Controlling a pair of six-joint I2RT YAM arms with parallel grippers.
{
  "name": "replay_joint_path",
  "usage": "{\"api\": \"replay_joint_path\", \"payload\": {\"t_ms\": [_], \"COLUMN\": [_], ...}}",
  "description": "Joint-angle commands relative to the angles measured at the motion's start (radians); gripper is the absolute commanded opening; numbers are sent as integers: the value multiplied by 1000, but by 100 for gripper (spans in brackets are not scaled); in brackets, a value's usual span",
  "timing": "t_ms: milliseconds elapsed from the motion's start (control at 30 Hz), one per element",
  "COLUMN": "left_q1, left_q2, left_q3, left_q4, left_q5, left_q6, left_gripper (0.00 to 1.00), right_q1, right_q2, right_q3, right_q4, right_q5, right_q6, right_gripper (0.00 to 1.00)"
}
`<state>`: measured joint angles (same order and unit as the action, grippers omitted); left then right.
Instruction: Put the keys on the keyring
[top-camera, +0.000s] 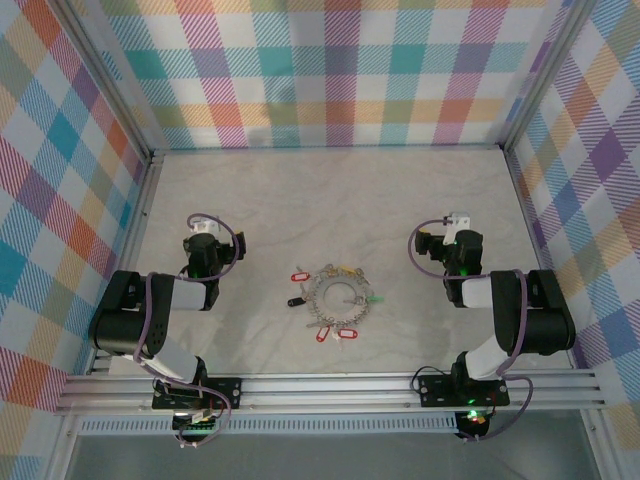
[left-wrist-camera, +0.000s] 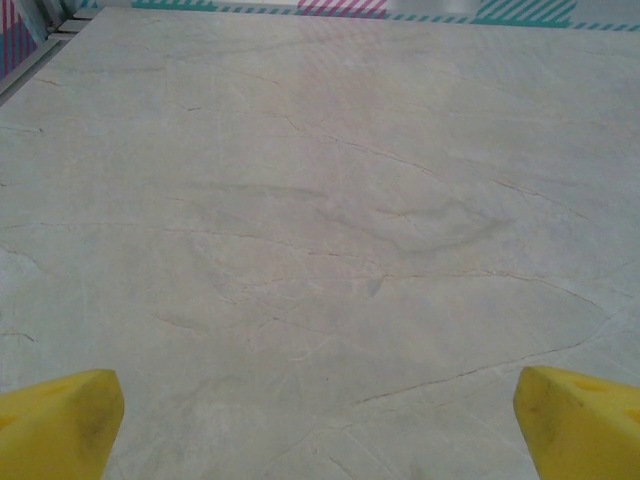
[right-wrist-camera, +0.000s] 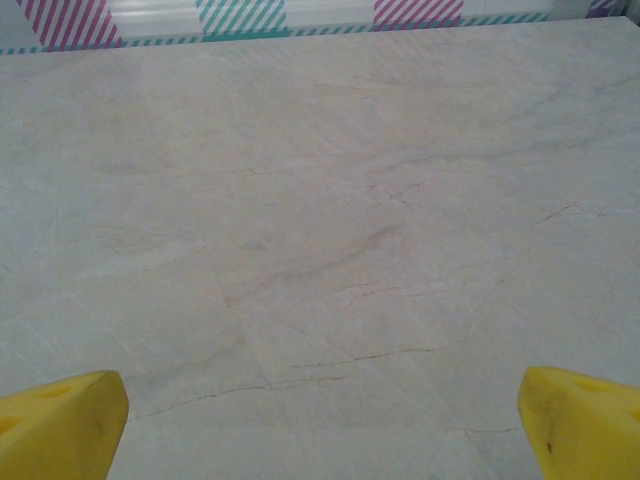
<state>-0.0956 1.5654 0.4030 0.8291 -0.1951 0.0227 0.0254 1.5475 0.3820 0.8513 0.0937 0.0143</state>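
Plaid walls box in a pale marbled table (top-camera: 260, 200). At its middle the keyring (top-camera: 336, 292) lies flat. The keys (top-camera: 331, 333) are fanned round it, with red tags mostly on the near side, a black tag (top-camera: 296, 300) at the left and a green tag (top-camera: 375, 298) at the right. From overhead the cluster is too small to tell whether any key is already threaded or merely lies against the keyring.

The left gripper (left-wrist-camera: 320, 430) and right gripper (right-wrist-camera: 320, 430) sit well apart from the cluster, one on each side. Both have their yellow fingers (left-wrist-camera: 60, 420) spread wide and hold nothing (each wrist camera looks out over bare table).

The step in hand looks like the approach. Done well, one arm would take the keyring by a bare stretch of wire. The other would take a loose key by its tag rather than its blade, leaving the hole free. A steep descent seems wise, since thin metal on a hard top can slide out from under closing fingers. Starting with an outlying key should keep its neighbours from being dragged along.
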Motion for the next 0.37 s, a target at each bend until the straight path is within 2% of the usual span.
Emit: {"api": "replay_joint_path", "payload": {"t_ms": [0, 333], "left_q1": [6, 6], "left_q2": [-1, -2], "left_q3": [5, 6], "left_q4": [-1, -2], "left_q5": [-9, -8], "left_q6": [-10, -11], "left_gripper": [100, 100], "right_q1": [-1, -2], "right_q2": [-7, -11], "right_q3": [26, 16], "right_q4": [-9, 4], "right_q5": [-39, -46], "right_q6": [0, 1], "right_gripper": [100, 100]}}
